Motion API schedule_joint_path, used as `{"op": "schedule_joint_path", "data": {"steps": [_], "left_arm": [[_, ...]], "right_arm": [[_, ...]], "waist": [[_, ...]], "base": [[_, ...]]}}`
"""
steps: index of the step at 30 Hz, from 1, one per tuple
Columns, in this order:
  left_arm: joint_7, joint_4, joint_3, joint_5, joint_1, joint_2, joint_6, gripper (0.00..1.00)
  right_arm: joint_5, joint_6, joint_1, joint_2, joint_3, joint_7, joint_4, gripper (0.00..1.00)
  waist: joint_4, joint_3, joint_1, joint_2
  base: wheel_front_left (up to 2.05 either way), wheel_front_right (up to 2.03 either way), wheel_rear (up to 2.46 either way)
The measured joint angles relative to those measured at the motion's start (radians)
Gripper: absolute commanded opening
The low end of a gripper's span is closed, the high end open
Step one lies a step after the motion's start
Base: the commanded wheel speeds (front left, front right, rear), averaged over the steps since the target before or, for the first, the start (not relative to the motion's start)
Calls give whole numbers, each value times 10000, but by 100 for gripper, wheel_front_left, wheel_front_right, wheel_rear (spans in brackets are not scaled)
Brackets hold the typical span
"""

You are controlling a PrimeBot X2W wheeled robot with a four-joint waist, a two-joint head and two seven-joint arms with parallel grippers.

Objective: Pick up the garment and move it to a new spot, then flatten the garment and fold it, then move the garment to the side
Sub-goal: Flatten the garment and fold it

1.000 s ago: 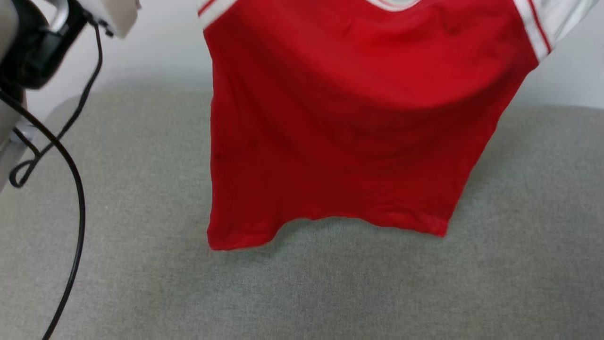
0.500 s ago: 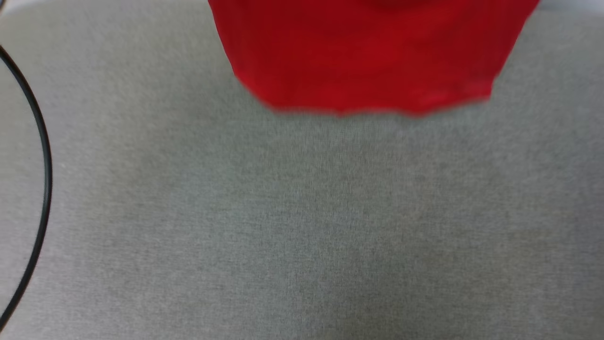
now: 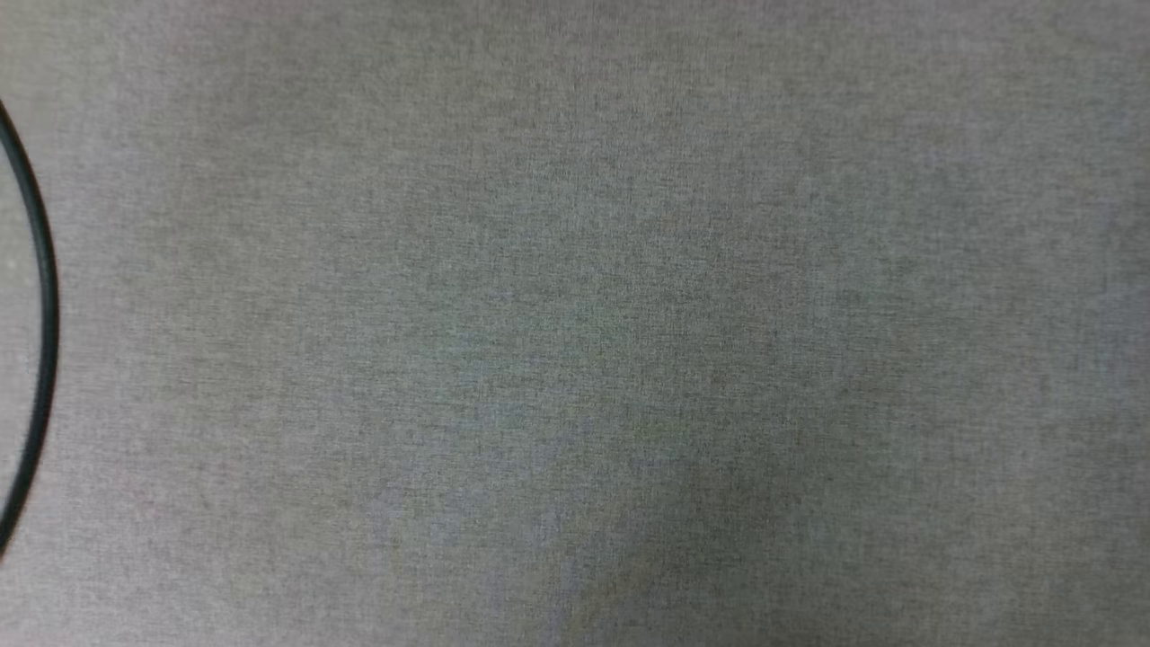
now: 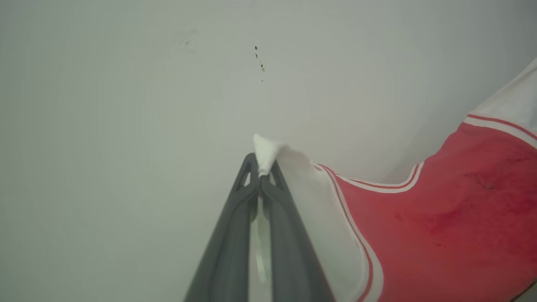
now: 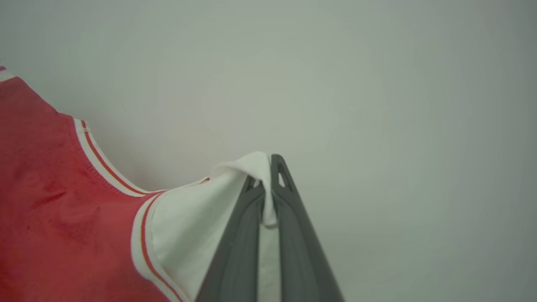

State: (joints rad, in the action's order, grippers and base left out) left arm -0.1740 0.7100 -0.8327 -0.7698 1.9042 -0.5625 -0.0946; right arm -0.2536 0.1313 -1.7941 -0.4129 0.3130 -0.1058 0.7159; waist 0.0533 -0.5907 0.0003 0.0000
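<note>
Head view looks down on a grey woven fabric surface [image 3: 575,323]; whether it is a worktop cover or a cushion I cannot tell. In both wrist views a plain pale wall [image 4: 126,105] stands behind everything. The garment [image 4: 453,218] hangs in the air against that wall, held up between the two arms. Its red body lies to the right in the left wrist view and to the left in the right wrist view. Red-and-white striped trim [image 5: 140,235] runs where the red cloth meets each white sleeve. The left gripper [image 4: 262,167] is clamped tight on the tip of one white sleeve [image 4: 310,201], a small peak of white cloth sticking out past its dark fingers. The right gripper [image 5: 265,176] is likewise pinched closed on white sleeve cloth, which folds over one fingertip. A thin black cable [image 3: 45,305] curves along the left edge of the head view. A few tiny dark specks [image 4: 259,58] mark the wall above the left gripper.
</note>
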Motion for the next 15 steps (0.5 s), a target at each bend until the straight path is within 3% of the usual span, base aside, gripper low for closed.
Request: {"op": "schedule_joint_path", "data": {"steps": [6,15], "left_arm": [[-408,541,-150,-121,-732,148,-111,0],[-836,579,-236,-378,-3187,56,-199,0]], "right_arm": [[-186,0,211,194,426,644,717,0],[-1095,0,2150,449,1369,1638,1080,0]], "waist": [[6,-134,0,0],[-168,572,-2,0]], "base": [[0,0,0],[0,0,0]]}}
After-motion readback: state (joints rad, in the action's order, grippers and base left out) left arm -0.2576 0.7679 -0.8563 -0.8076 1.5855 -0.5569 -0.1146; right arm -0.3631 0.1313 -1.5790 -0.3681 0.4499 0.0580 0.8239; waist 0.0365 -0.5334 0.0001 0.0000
